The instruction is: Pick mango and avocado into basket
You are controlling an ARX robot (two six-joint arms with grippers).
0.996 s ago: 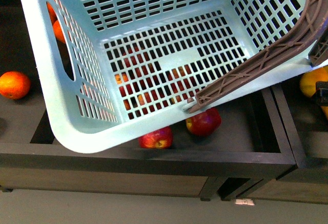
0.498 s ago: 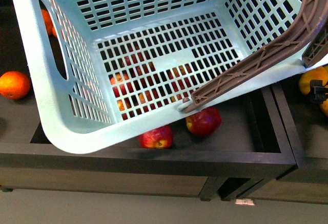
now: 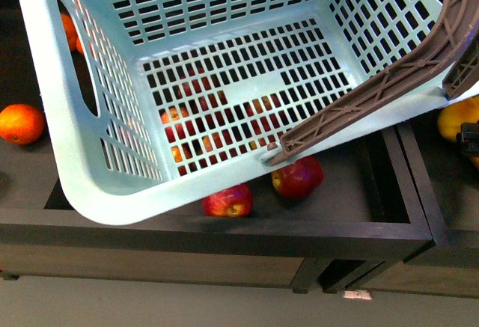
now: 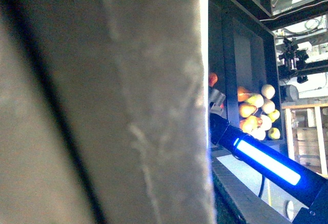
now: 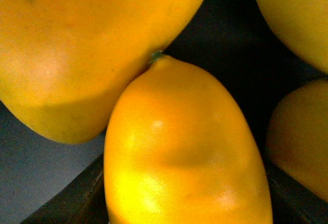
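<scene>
Right tool (image 3: pixel 470 136) shows only as a black sliver at the far right edge, beside yellow fruit (image 3: pixel 455 117). Spread or pinching, I cannot tell. Its wrist camera sits right up on the mango (image 5: pixel 179 147), whose tip touches a bigger yellow neighbour (image 5: pixel 87 44). Basket (image 3: pixel 82 155) hangs tilted over red apples (image 3: pixel 297 177) in a black crate (image 3: pixel 224 230); an orange (image 3: pixel 21 123) lies left.

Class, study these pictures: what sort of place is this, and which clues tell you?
Probably a grocery produce section, perhaps a mock one. A teal shopping basket hangs over dark display bins holding loose red apples and an orange, and yellow mangoes lie piled close together.
</scene>
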